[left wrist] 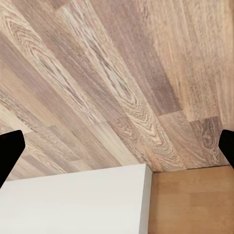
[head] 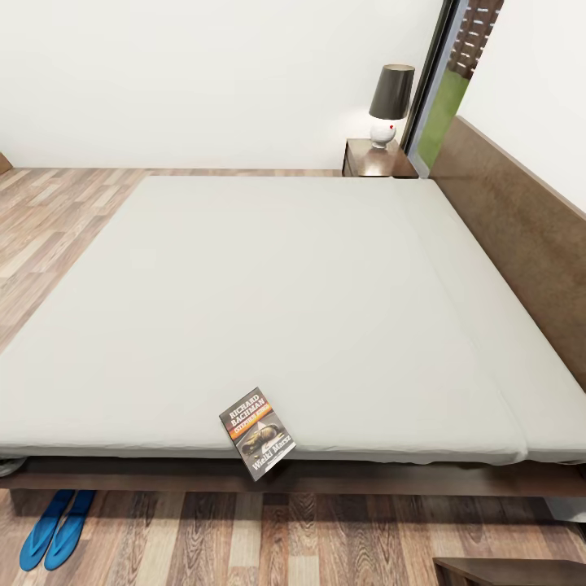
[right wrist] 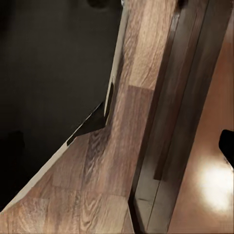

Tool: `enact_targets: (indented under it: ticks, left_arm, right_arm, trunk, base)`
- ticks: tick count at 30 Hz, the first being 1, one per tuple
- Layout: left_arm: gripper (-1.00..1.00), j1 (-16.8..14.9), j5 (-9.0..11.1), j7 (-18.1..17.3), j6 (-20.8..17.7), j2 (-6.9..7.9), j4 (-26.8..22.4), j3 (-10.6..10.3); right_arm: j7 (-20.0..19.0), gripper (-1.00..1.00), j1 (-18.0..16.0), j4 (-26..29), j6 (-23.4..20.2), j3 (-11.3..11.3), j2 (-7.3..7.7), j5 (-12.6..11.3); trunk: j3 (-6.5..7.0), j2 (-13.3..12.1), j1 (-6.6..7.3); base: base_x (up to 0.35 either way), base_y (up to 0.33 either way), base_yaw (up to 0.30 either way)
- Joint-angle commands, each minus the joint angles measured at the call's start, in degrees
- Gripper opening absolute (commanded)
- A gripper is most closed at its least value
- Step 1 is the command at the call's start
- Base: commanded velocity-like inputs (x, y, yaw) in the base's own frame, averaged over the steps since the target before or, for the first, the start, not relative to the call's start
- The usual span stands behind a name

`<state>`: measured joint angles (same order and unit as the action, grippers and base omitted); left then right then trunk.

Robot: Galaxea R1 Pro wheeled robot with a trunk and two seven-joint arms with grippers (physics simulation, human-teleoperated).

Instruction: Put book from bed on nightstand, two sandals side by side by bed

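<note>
The book (head: 257, 431) lies tilted on the near edge of the bed (head: 268, 285), one corner hanging over the mattress rim. Two blue sandals (head: 55, 527) rest side by side on the floor at the bed's near left corner, toes partly under the frame. A nightstand (head: 376, 159) stands at the far end of the headboard. My left gripper (left wrist: 117, 148) is open over bare wood floor, its black fingertips (left wrist: 9, 151) at the picture's edges. My right gripper (right wrist: 117, 146) is open too, with one fingertip (right wrist: 227, 144) showing beside a glossy brown surface; nothing is held.
A lamp (head: 389, 106) with a dark shade stands on the nightstand. The long brown headboard (head: 521, 228) runs along the right. A dark brown wooden top (head: 505, 571) pokes in at the near right. A white block (left wrist: 73, 202) sits under the left gripper.
</note>
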<state>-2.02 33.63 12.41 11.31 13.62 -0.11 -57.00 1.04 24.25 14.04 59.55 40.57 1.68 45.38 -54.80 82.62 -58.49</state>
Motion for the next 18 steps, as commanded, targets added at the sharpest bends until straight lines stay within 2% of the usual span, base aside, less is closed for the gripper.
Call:
enact_targets:
  ticks: [1,2,3,8,11,18]
  left_arm:
    - [1.00,0.00,0.38,0.16,0.10,0.01,0.00,-0.49]
    - [1.00,0.00,0.38,0.16,0.10,0.01,0.00,-0.49]
    - [1.00,0.00,0.38,0.16,0.11,0.01,0.01,-0.49]
    - [1.00,0.00,0.40,0.12,0.14,0.07,0.02,-0.49]
    - [1.00,0.00,0.44,0.13,0.14,0.06,0.02,-0.49]
    - [1.00,0.00,0.46,0.12,0.13,0.03,0.02,-0.49]
  right_arm:
    - [-0.21,1.00,0.03,1.93,0.10,0.50,-1.14,0.52]
    - [-0.66,1.00,0.04,3.69,0.06,0.53,-2.15,0.52]
    - [-1.81,1.00,0.06,7.00,-0.01,0.57,-3.84,0.38]
    - [-5.38,1.00,0.08,13.79,-0.20,0.85,-6.76,-0.11]
    - [-6.81,1.00,0.09,16.70,-0.27,0.99,-7.85,-0.27]
    - [-8.01,1.00,0.09,20.49,-0.42,1.14,-8.90,-0.49]
  trunk:
    - [-0.02,0.02,0.00]
    - [-0.02,0.02,0.00]
    - [-0.02,0.02,0.00]
    - [-0.02,0.02,0.00]
    - [-0.02,0.02,0.00]
    - [-0.02,0.02,0.00]
  base:
    - [0.000,0.000,0.000]
    - [0.000,0.000,0.000]
    - [0.000,0.000,0.000]
    - [0.000,0.000,0.000]
    - [0.000,0.000,0.000]
    - [0.000,0.000,0.000]
